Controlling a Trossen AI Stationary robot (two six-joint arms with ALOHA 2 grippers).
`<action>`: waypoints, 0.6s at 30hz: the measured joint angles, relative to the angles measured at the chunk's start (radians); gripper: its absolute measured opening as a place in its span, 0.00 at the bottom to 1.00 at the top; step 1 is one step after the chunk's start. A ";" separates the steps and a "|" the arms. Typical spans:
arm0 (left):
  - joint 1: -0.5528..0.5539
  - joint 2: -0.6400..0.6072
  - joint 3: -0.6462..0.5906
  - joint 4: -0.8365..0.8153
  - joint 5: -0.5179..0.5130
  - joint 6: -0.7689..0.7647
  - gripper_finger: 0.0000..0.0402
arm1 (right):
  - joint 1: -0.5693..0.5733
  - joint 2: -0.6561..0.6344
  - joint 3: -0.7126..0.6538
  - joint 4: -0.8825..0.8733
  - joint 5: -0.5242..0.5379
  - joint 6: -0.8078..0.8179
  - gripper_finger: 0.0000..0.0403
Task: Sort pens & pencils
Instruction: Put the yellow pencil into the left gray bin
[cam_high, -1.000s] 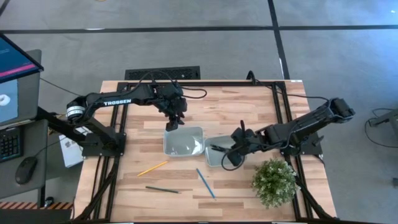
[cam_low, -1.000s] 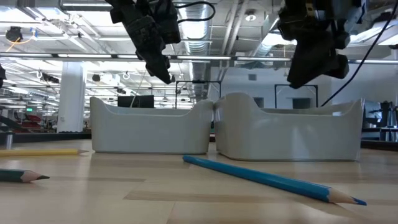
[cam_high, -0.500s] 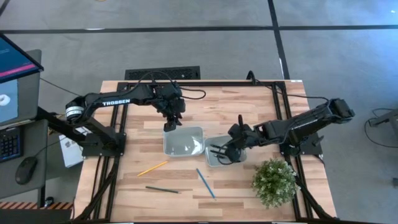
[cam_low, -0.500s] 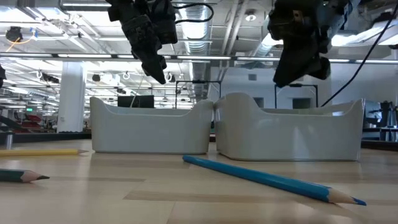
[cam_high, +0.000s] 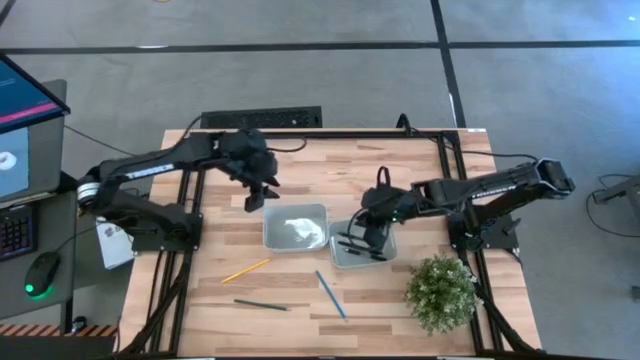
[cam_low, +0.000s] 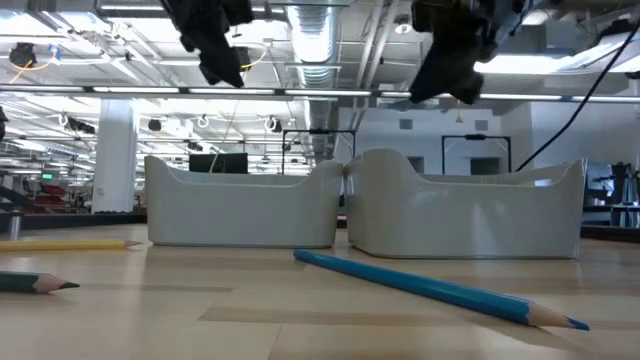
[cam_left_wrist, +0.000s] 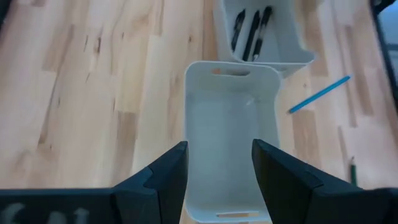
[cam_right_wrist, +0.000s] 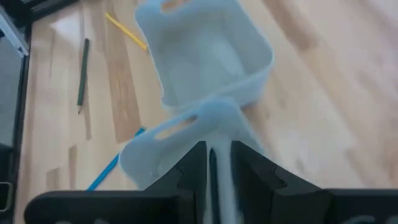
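Observation:
Three black pens (cam_left_wrist: 252, 31) lie in the right-hand white bin (cam_high: 356, 248). The left-hand white bin (cam_high: 295, 228) shows nothing inside. On the bare wood near the front lie three pencils: yellow (cam_high: 245, 270), dark green (cam_high: 262, 305) and blue (cam_high: 331, 294). My left gripper (cam_high: 255, 197) hangs open above the table, just off the left bin's far left corner. My right gripper (cam_high: 370, 228) hangs above the right bin, its fingers (cam_right_wrist: 198, 163) closed to a thin slit with nothing between them.
A potted green plant (cam_high: 441, 292) stands at the near right corner. A black frame rail (cam_high: 190, 215) runs along the table's left and right sides. Open wood lies beyond the bins toward the far edge.
Both grippers have risen away from the bins. My left gripper has drawn back toward the table's left edge, off the left bin. My right gripper has lifted toward the far edge over the right bin and its wrist has rolled. The pencils have not moved.

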 joint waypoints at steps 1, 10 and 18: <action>-0.003 -0.023 -0.016 0.010 -0.004 -0.010 0.42 | -0.009 0.000 0.002 0.016 0.000 -0.032 0.24; -0.013 -0.244 -0.254 0.167 -0.131 -0.128 0.42 | -0.111 0.000 0.023 0.110 0.001 -0.213 0.24; -0.013 -0.382 -0.444 0.206 -0.132 -0.271 0.42 | -0.174 0.000 0.023 0.133 0.000 -0.214 0.24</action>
